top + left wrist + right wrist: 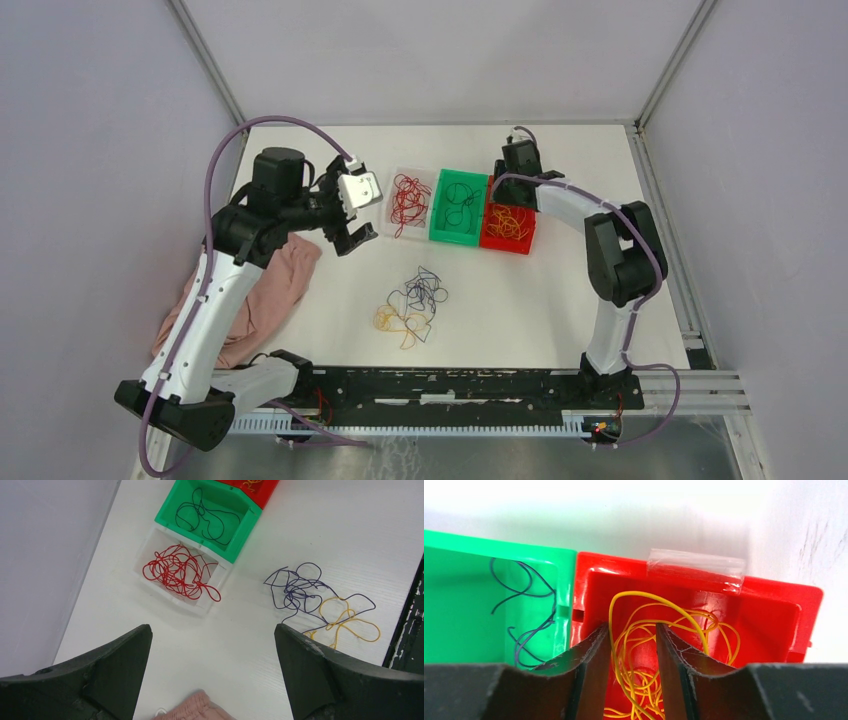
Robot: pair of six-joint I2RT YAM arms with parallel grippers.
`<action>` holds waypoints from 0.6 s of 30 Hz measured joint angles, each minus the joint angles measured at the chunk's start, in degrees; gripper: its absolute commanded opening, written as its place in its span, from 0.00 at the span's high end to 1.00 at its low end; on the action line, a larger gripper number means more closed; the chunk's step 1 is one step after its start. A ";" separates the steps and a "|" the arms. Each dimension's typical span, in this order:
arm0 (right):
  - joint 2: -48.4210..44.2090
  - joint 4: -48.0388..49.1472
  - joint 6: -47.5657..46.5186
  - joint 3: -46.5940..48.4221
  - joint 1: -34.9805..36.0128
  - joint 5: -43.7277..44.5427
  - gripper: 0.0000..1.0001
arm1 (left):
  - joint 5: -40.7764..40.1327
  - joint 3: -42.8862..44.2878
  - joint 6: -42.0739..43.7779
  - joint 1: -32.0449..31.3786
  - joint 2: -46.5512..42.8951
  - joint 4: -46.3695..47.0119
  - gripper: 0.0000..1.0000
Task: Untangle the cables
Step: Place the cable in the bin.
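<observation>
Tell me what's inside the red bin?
A loose heap of yellow cables. The right pincer hangs over the red bin, hiding part of its floor.

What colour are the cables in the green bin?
Dark blue cables; best seen from the left wrist.

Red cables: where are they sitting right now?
In the top view the red cables lie bundled in the clear bin, leftmost of three, beside the green bin and just right of the left gripper.
</observation>
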 measured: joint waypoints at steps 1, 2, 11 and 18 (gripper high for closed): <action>-0.48 -0.20 -0.15 0.39 -0.15 -0.44 0.56 | 0.00 0.17 0.00 0.00 -0.02 0.02 0.01; -0.63 -0.20 -0.15 0.46 -0.28 -0.59 0.56 | 0.00 0.26 0.00 0.00 -0.02 0.02 0.01; -3.74 -2.58 -1.05 1.75 -1.01 -2.43 0.57 | 0.00 0.42 0.00 0.00 -0.02 0.00 0.01; -5.27 -3.96 -1.53 2.95 -1.95 -4.17 0.54 | 0.00 0.85 0.00 0.00 -0.02 0.00 0.01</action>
